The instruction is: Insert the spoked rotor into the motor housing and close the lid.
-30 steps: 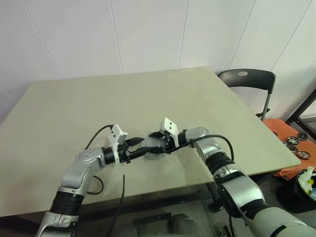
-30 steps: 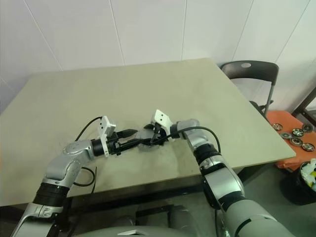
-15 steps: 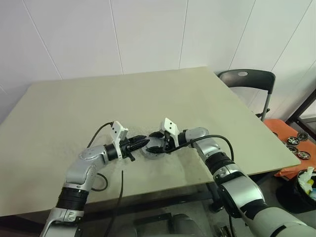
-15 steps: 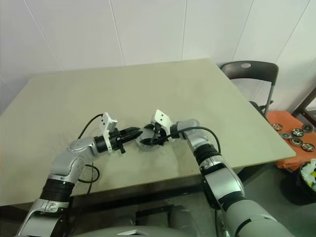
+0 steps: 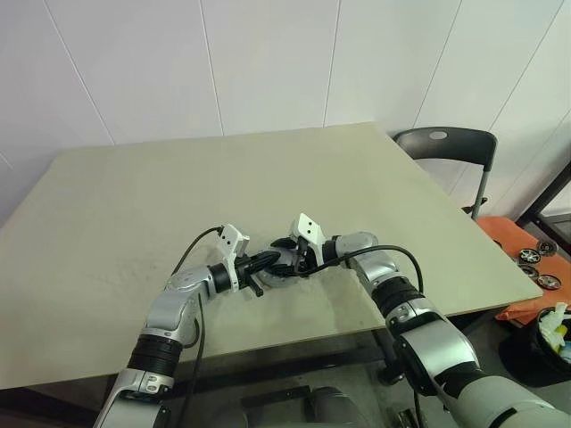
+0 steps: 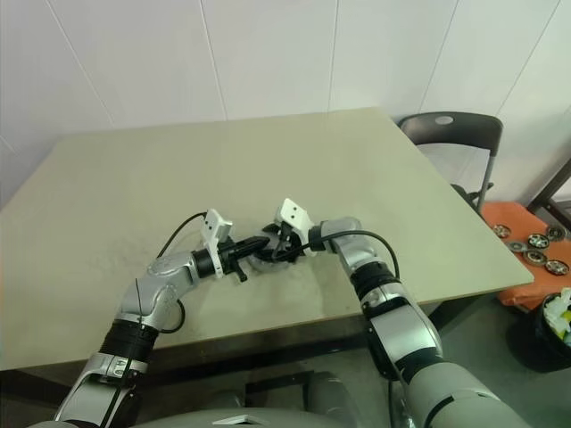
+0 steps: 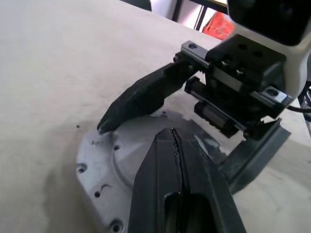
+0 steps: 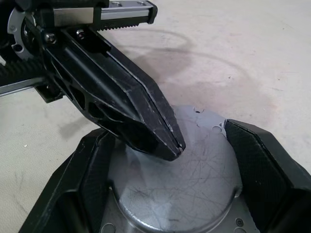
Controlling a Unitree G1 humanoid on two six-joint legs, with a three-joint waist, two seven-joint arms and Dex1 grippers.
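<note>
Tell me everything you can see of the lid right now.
The lid is a round silver-grey metal disc, finely scratched, with small screw holes around its flange. It lies flat on the table. The right gripper straddles it with its jaws open at either side. The shut left gripper sits over its top; contact is unclear.

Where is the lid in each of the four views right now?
Left eye view: lid near the table's front edge, between both grippers.
Right eye view: same spot, mostly hidden by fingers.
Left wrist view: silver disc under the shut left gripper.
Right wrist view: disc between the right gripper's fingers.
Shared landmark: the left gripper's tip.
</note>
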